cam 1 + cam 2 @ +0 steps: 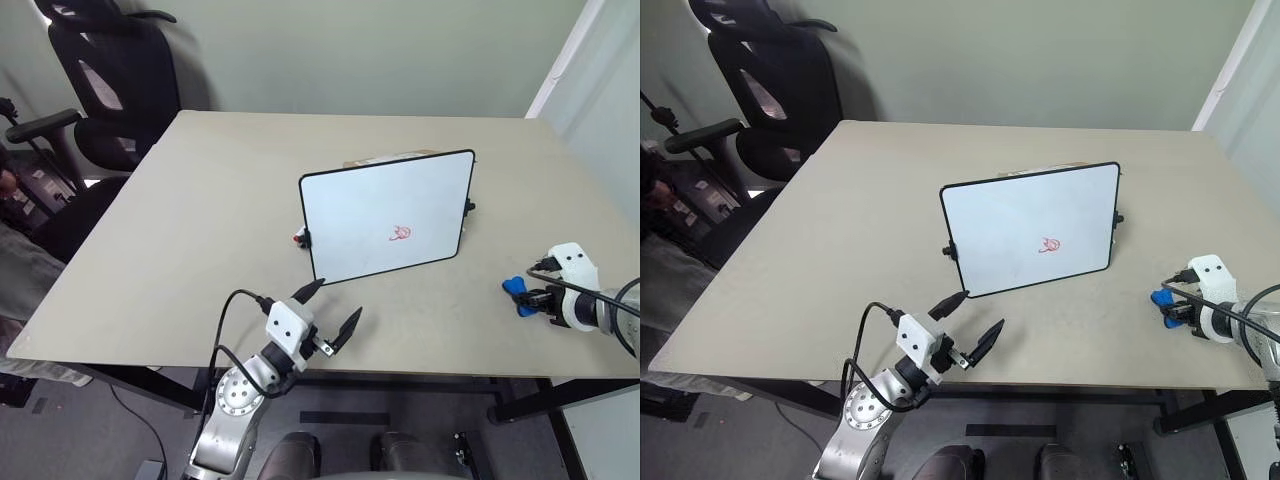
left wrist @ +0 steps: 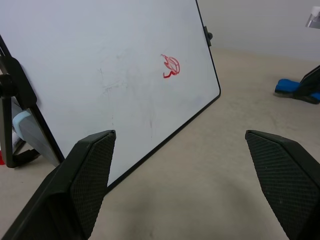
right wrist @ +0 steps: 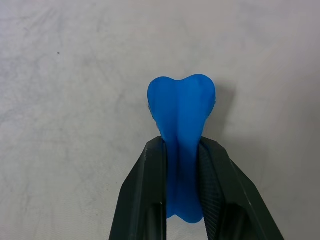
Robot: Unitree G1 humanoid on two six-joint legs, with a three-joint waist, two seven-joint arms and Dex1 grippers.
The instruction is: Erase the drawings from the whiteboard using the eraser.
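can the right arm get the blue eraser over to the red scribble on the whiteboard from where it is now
Probably yes: the right pincer is shut on the small blue eraser, and bare beige tabletop lies between it and the red scribble on the propped white board.

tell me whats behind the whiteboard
A tan, flat edge peeks above the top rim of the upright whiteboard; the board covers the rest, so I can't identify it.

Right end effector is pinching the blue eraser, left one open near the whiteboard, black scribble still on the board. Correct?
Not quite: the scribble is red, as the left wrist view shows. The rest holds: right end effector pinching the eraser, left end effector open near the whiteboard.
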